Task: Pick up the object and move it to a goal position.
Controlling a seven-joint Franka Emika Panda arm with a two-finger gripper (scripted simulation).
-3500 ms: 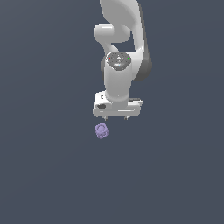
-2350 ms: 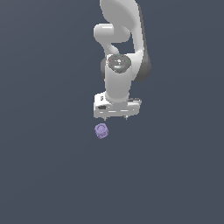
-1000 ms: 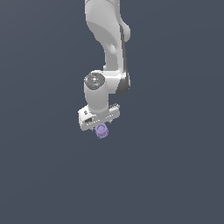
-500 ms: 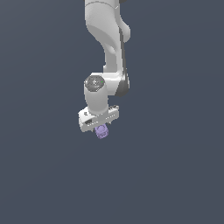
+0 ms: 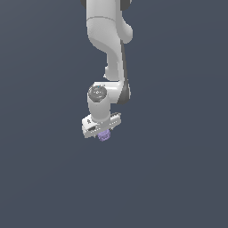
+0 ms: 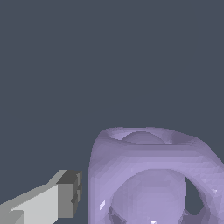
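The object [image 5: 104, 136] is a small pale purple lumpy cube with ring-like openings, lying on the dark grey floor. In the exterior view my white gripper [image 5: 103, 133] hangs right over it, so only the lower part of the object peeks out below the hand. The wrist view shows the object [image 6: 148, 183] very close and large. One grey-tipped finger [image 6: 68, 194] stands beside it with a narrow gap between pad and object. The other finger is out of that frame. The gripper is open around the object.
A plain dark grey floor [image 5: 178, 178] surrounds the object on all sides. The white arm [image 5: 109, 40] rises from the hand toward the top of the exterior view. Nothing else shows.
The arm swung toward the exterior view's left and came down over the object. Over the last second the hand sank slightly lower around it. The object has stayed in place.
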